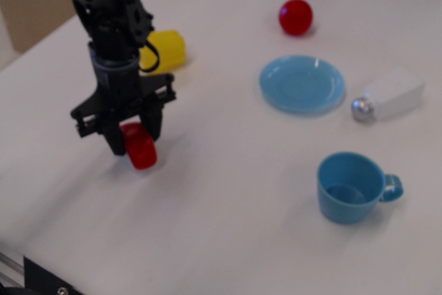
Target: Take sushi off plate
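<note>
The sushi (140,146) is pinched between the jaws of the gripper (132,144), hanging at or just above the table (221,240); whether it touches the cloth cannot be told from this view. It sits well left of the plate (302,84) and somewhat nearer the camera, so the plate now lies bare and the lift-off part of the task looks done. What remains, by my reading, is the set-down.

To do that well, the sushi should be lowered until its base rests flat on the table, the jaws then spread just enough to free it, and the arm raised straight up so the glossy piece is not dragged or tipped. The spot under it is bare, which suits a release.

Taking the plate as the landmark: the ball (295,16) lies behind it, the shaker (387,98) just to its right, the cup (352,188) in front of it toward the camera, and the yellow pepper (166,50) far to its left, partly hidden behind the arm. None of these crowd the sushi.
</note>
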You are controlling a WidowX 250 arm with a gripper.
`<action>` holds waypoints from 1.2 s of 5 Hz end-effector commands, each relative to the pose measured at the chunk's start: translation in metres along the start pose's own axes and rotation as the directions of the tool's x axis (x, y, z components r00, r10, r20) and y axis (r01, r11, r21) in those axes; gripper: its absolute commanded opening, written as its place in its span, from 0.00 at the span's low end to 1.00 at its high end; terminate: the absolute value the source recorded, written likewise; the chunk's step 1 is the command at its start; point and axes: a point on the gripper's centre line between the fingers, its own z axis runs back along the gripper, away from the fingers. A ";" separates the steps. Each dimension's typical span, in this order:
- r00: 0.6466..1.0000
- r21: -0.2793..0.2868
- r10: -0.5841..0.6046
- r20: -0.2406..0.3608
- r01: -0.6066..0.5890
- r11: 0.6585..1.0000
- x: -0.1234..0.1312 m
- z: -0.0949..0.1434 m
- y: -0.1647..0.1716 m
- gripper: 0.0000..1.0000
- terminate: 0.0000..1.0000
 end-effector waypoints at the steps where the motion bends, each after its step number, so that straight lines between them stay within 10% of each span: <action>1: 1.000 -0.047 -0.019 0.025 0.020 0.999 0.009 0.024 0.002 1.00 0.00; 5: 0.990 -0.121 -0.114 0.081 0.123 0.985 0.008 0.096 -0.026 1.00 0.00; 6: 0.990 -0.121 -0.114 0.081 0.123 0.985 0.008 0.096 -0.026 1.00 1.00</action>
